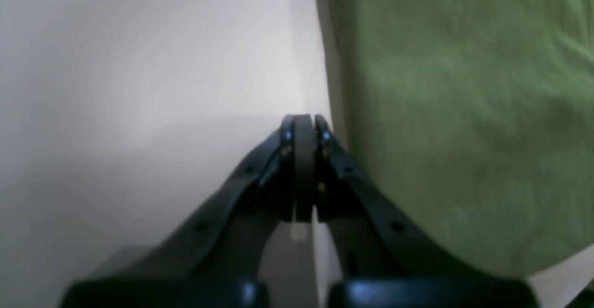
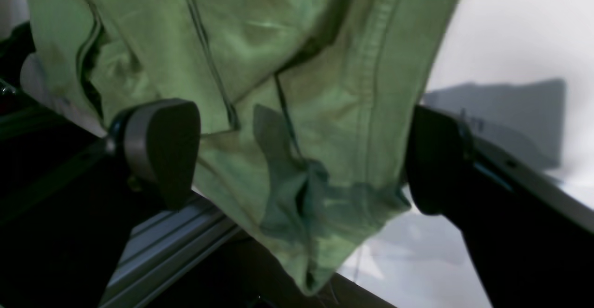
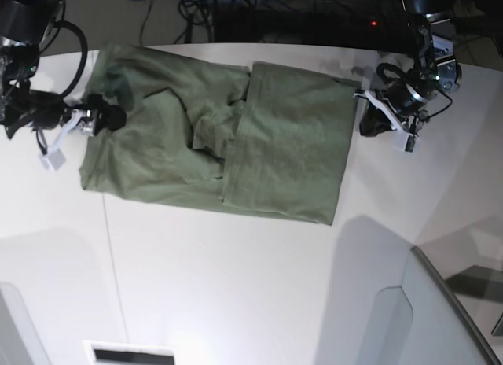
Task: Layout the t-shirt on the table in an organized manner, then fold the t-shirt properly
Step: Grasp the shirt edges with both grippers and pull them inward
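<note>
Olive cloth fills the right wrist view, where the right gripper (image 2: 297, 155) has its jaws spread wide, one dark pad on each side of a bunched, seamed part of the t-shirt (image 2: 287, 113). Neither pad presses the cloth, and the fabric hangs loose between them. Below it runs a grey metal rail (image 2: 171, 247), and the rest of that corner is too dark to read.

From the left wrist, the left gripper (image 1: 304, 127) has its two fingers pressed flat together with nothing between them. It sits over the bare white table (image 1: 139, 90), just beside the straight edge of the shirt (image 1: 464, 113). This view is blurred, so I cannot tell whether the tips touch the table.

From the base view there are two arms, one shirt and one table. The right arm reaches in from the left edge, its gripper (image 3: 106, 117) at the shirt's left border. The left arm stands at the upper right, its gripper (image 3: 373, 121) turned towards the shirt's right edge but apart from it. The shirt (image 3: 275, 153) lies across the far half of the table (image 3: 236, 286), its right half flat and its middle rumpled into folds. The collar and sleeves are hard to pick out. A grey panel (image 3: 440, 310) is cut off at the lower right.
</note>
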`<state>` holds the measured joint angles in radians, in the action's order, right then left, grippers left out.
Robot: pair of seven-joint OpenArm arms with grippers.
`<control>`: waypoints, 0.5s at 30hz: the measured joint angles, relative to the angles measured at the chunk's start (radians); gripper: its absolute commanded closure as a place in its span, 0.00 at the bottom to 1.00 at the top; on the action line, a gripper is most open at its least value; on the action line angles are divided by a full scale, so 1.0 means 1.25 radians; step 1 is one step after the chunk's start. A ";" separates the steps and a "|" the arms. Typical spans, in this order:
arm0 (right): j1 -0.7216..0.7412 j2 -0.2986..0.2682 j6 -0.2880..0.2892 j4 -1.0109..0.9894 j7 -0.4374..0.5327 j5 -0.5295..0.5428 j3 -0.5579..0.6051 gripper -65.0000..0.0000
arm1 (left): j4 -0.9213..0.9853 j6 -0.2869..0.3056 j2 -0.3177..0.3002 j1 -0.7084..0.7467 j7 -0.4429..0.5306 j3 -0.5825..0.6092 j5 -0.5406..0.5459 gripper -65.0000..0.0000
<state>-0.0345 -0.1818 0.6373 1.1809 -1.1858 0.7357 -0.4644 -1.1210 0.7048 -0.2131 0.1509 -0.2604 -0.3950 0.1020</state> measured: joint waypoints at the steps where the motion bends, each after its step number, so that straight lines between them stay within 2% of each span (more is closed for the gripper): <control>1: 0.004 0.001 0.000 -0.001 -0.004 -0.001 0.000 0.00 | 0.003 0.000 0.000 -0.003 0.000 0.006 0.000 1.00; 8: 0.019 0.007 0.000 -0.002 0.002 -0.002 0.070 0.00 | -0.001 -0.010 0.021 -0.025 0.005 0.071 -0.003 1.00; 15: 0.022 0.020 0.002 -0.003 0.005 0.009 0.073 0.00 | -0.004 -0.009 0.035 -0.018 0.017 0.099 0.003 1.00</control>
<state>-0.0071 -0.1566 0.6395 1.1774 -1.1801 0.7475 -0.3729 -1.1259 0.6930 -0.1692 0.1287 -0.2386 -0.2707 0.1062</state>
